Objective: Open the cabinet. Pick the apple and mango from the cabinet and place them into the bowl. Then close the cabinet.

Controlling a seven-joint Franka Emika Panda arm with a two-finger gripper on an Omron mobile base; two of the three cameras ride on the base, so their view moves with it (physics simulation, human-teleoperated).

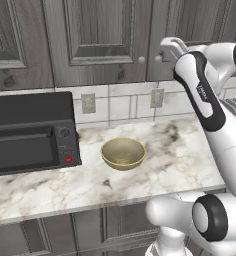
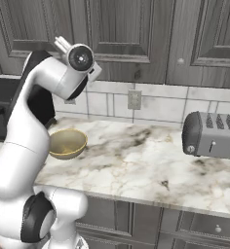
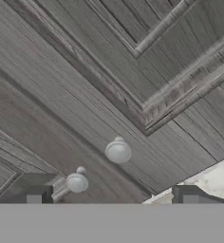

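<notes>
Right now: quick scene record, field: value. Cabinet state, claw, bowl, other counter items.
cabinet: both doors shut, dark grey wood grain
knobs: two round pale knobs side by side at the door seam
claw: open, raised in front of the knobs, touching neither
apple, mango: nothing visible with the doors shut
bowl: tan, empty, on the marble counter
microwave oven: black, left of the bowl
toaster: silver, to the right on the counter
task stage: cabinet not yet opened
</notes>
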